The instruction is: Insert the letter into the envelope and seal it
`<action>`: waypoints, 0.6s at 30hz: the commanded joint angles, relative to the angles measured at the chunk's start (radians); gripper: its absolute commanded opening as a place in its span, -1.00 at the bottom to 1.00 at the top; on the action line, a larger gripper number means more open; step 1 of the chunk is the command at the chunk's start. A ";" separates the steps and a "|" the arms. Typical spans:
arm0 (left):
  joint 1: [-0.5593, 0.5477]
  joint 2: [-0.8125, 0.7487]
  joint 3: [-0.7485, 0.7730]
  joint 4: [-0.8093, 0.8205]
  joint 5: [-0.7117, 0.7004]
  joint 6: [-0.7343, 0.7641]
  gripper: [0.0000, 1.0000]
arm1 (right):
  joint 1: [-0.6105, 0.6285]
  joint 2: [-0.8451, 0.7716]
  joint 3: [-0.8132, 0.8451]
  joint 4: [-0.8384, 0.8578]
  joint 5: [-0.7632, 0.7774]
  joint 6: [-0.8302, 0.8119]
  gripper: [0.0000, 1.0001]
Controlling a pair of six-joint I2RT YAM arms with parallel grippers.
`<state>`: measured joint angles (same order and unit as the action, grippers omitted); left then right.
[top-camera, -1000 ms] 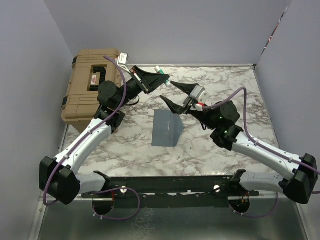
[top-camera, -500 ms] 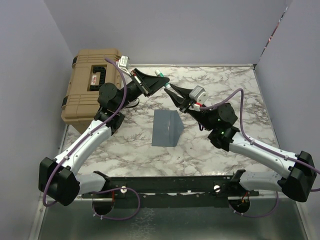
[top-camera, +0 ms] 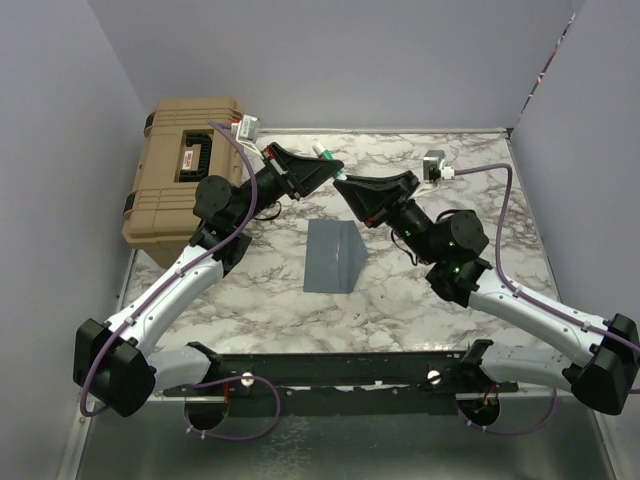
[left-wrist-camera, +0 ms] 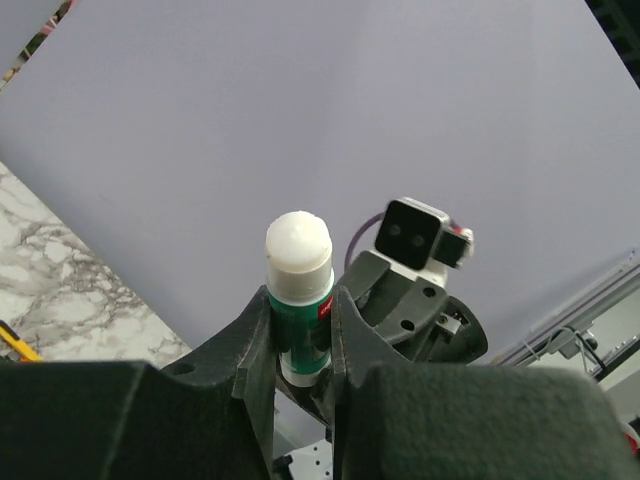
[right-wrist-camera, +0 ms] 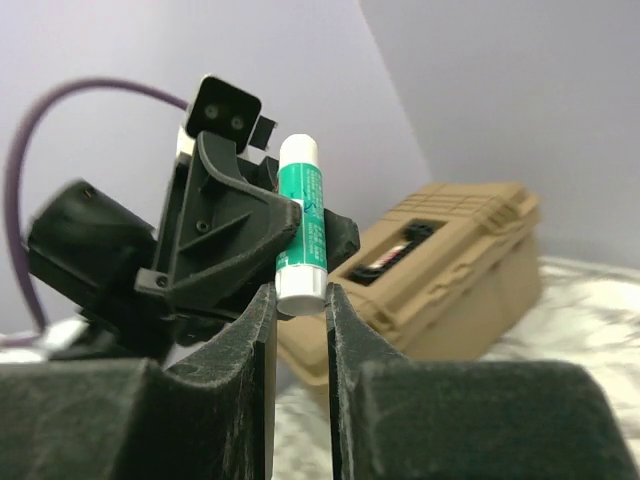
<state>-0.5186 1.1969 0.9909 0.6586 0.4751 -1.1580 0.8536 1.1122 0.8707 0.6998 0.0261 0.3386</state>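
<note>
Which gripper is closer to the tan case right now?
Left. The left gripper holds the glue stick from the side of the tan case. The right gripper grips the same stick from the opposite side, farther from the case.

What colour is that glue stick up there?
The glue stick is green with white ends; clearest in the right wrist view.

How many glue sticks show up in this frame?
1. The glue stick hangs above the table's far side, green body clamped in the left gripper, one white end in the right gripper. No other shows.
</note>
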 commanded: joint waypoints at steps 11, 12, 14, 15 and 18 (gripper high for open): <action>0.000 -0.012 -0.003 0.086 -0.006 -0.027 -1.00 | -0.045 -0.063 0.096 -0.046 0.014 0.361 -0.20; 0.000 -0.007 -0.004 0.084 -0.013 -0.057 -1.00 | -0.045 -0.061 0.114 -0.075 -0.015 0.259 -0.05; 0.000 0.003 -0.005 0.083 -0.021 -0.132 -1.00 | -0.045 -0.052 0.135 -0.121 -0.069 0.043 0.16; -0.001 0.008 -0.005 0.078 -0.022 -0.160 -1.00 | -0.045 -0.050 0.127 -0.111 -0.064 -0.043 0.24; 0.001 0.016 0.007 0.051 -0.026 -0.240 -1.00 | -0.045 -0.042 0.076 -0.017 -0.087 -0.252 0.43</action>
<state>-0.5201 1.1992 0.9909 0.7235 0.4732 -1.2549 0.8085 1.0718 0.9733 0.6346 0.0044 0.4877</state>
